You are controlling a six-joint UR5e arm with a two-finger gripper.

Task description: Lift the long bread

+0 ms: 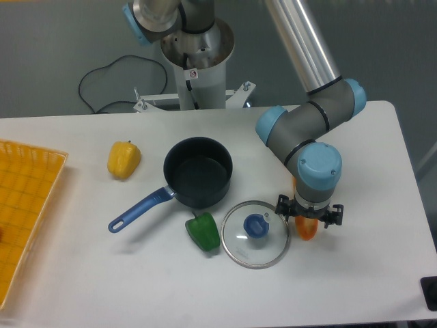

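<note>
The glossy orange long bread (306, 229) lies on the white worktop (355, 273) just right of the round glass lid with a blue knob (257, 234), mostly hidden under the arm's wrist. The black two-finger claw (308, 213) sits directly over it, fingers on either side; whether it grips the bread cannot be told

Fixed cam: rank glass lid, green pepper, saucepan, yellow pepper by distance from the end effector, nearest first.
End effector sits low at table right, over the long bread.
1. Glass lid, right beside it, image-left.
2. Green pepper, past the lid.
3. Saucepan, up-left at centre.
4. Yellow pepper, far left.
</note>
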